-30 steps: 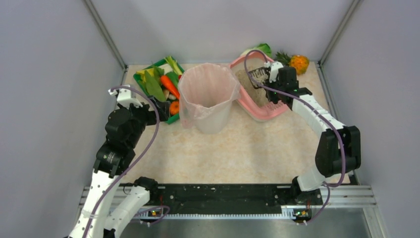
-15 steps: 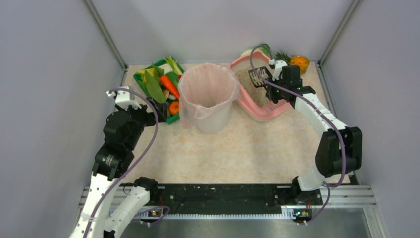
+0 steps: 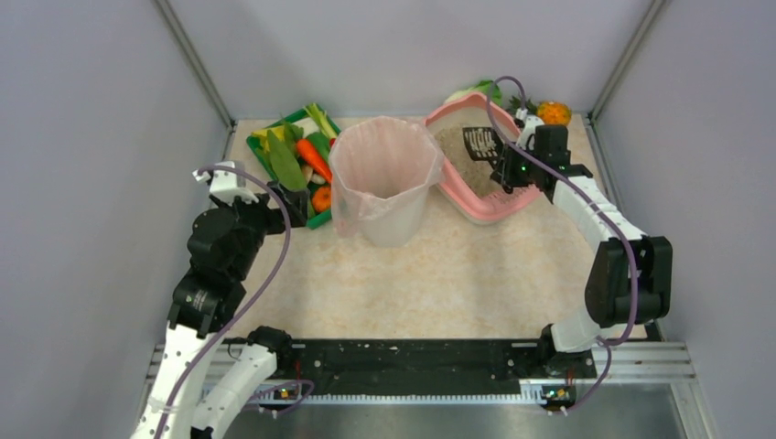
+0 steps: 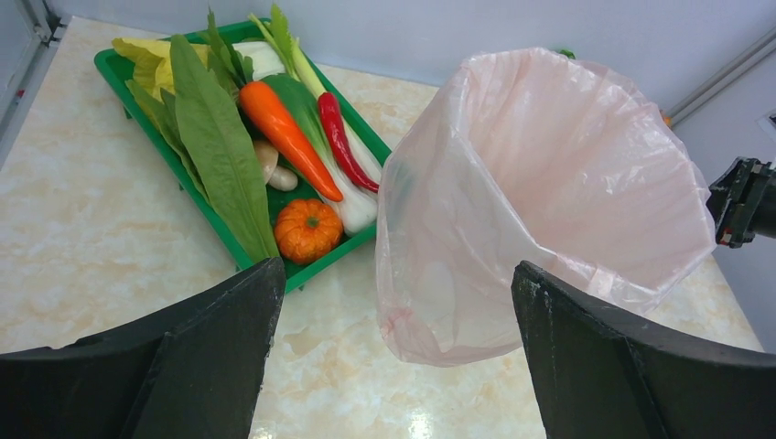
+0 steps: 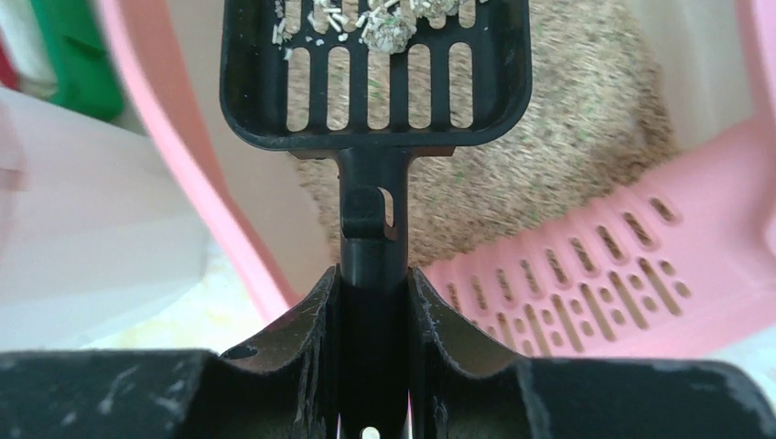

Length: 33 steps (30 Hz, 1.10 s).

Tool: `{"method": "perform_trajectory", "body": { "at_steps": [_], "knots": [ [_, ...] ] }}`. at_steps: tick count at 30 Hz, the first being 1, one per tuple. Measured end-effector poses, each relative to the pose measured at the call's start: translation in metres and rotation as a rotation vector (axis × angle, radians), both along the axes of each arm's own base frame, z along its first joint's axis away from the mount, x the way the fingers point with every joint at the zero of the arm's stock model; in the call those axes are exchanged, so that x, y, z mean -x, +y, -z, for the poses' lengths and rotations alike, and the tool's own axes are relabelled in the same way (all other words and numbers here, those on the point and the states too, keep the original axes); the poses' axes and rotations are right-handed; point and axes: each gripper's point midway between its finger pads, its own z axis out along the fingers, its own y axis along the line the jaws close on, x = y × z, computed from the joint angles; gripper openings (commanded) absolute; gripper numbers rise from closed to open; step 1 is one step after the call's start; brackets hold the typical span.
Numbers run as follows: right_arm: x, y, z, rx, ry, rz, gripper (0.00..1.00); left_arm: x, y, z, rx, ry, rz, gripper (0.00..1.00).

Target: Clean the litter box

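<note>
pink rounded litter box [image 3: 487, 212], slotted lip [image 5: 586, 293], grey-beige granules [image 5: 586, 119] inside.

Far half of the table [image 3: 458, 283] is crowded; the near half is open floor.

The tall pink-lined bin [image 3: 384, 183] stands mid-table between the green vegetable tray [image 3: 319, 219] on its left and the litter box [image 3: 490, 208] on its right. It sits tight against both, can't tell if touching, so there's no table-level lane between them. The left gripper [image 3: 291, 203], jaws wide, sits at the tray's near corner with the bin wall just to its right; the way in is over the rim. The right gripper [image 3: 506, 171] clamps the scoop [image 3: 480, 142] above the litter, and the box's raised rim and the bin wall lie between scoop and bin mouth. An orange fruit [image 3: 554, 112] and the side wall crowd the far right corner.
</note>
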Motion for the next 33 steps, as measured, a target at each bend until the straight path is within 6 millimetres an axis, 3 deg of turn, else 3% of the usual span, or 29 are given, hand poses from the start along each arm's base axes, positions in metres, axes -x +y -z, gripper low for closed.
{"method": "perform_trajectory", "body": {
  "at_steps": [5,12,16,22,26,29,33],
  "knots": [
    [0.002,-0.019,0.012,0.175,0.010,0.066,0.00,0.002,0.001,-0.002,0.001,-0.007,-0.004,0.99],
    [0.007,-0.021,0.010,0.357,-0.030,0.032,0.00,0.001,0.001,-0.001,0.001,-0.006,-0.004,0.99],
    [0.007,-0.019,0.009,0.319,-0.027,0.026,0.00,0.000,0.001,0.000,-0.001,-0.001,-0.004,0.99],
    [0.002,-0.005,-0.001,0.040,-0.005,0.062,0.00,0.000,0.002,-0.001,0.000,-0.004,-0.008,0.99],
    [0.002,0.005,-0.008,-0.050,0.001,0.059,0.00,0.000,0.003,-0.001,-0.002,-0.004,-0.015,0.99],
    [0.004,-0.001,-0.004,0.021,0.014,0.073,0.00,0.001,0.003,-0.001,-0.001,-0.004,-0.015,0.99],
    [0.006,-0.013,-0.003,0.249,-0.010,0.078,0.00,0.002,0.004,-0.001,0.000,-0.009,-0.019,0.99]
  ]
}}
